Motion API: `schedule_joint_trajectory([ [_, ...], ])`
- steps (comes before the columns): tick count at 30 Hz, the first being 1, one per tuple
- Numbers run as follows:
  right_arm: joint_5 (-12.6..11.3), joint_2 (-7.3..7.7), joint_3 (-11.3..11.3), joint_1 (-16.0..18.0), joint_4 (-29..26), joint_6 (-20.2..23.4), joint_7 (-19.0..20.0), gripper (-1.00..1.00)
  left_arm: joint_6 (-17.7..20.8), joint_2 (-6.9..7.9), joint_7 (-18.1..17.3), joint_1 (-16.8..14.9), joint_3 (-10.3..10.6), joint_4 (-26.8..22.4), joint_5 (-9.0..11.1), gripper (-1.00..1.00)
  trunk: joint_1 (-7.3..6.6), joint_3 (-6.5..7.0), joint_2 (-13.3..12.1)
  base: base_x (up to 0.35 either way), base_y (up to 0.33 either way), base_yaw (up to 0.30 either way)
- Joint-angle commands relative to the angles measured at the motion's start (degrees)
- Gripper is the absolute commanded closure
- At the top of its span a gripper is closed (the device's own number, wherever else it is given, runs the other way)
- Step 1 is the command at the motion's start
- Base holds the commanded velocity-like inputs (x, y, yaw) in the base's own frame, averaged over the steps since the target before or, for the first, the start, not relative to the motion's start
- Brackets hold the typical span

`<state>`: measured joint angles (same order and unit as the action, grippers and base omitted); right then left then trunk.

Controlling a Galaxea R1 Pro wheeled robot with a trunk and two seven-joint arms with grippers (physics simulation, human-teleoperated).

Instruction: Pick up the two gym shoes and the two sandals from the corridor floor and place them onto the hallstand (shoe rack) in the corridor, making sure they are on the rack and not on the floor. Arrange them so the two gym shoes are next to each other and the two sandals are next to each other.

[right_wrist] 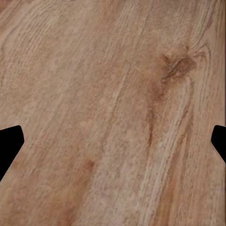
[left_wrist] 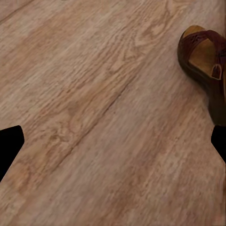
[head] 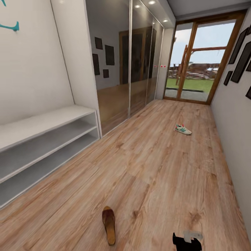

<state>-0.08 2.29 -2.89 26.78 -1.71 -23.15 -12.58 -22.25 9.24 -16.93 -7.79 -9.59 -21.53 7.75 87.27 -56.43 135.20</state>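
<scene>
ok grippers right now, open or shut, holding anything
left gripper: open, empty, over bare floor beside a sandal
right gripper: open, empty

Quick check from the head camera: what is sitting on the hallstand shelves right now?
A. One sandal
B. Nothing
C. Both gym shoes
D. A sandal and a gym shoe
B: the hallstand shelves are bare, while a sandal and a gym shoe lie on the corridor floor.

One brown sandal (head: 108, 225) lies flat on the near plank floor (head: 146, 167). A white, green-striped gym shoe (head: 183, 129) sits far right. The white hallstand (head: 45, 139) stands left, shelves bare.
</scene>
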Motion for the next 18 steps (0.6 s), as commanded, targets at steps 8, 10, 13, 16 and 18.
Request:
schedule_joint_trajectory([
  [8,-0.01,0.05,-0.27,0.03,0.04,-0.23,0.01,-1.0,0.01,-0.01,-0.56,-0.03,-0.18,0.0,0.57,-1.0,0.01,-0.05,0.02,0.189,-0.222,0.004],
  [10,-0.01,0.07,-0.27,0.03,0.04,-0.21,0.01,-1.0,0.01,-0.01,-0.56,-0.03,-0.17,0.0,0.59,-1.0,0.01,-0.05,0.02,0.182,-0.229,0.0],
  [13,-0.01,0.08,-0.27,0.03,0.04,-0.22,0.01,-1.0,0.01,-0.01,-0.56,-0.03,-0.17,0.0,0.6,-1.0,0.01,-0.05,0.02,0.182,-0.23,0.0],
  [16,-0.01,0.08,-0.27,0.03,0.04,-0.23,0.01,-1.0,0.01,-0.01,-0.56,-0.03,-0.17,0.0,0.6,-1.0,0.01,-0.05,0.02,0.181,-0.23,0.0],
  [18,0.01,0.08,-0.27,0.03,0.04,-0.22,0.09,-1.0,0.01,-0.01,-0.56,-0.03,-0.17,0.0,0.6,-1.0,0.01,-0.05,0.02,0.181,-0.23,0.0],
])
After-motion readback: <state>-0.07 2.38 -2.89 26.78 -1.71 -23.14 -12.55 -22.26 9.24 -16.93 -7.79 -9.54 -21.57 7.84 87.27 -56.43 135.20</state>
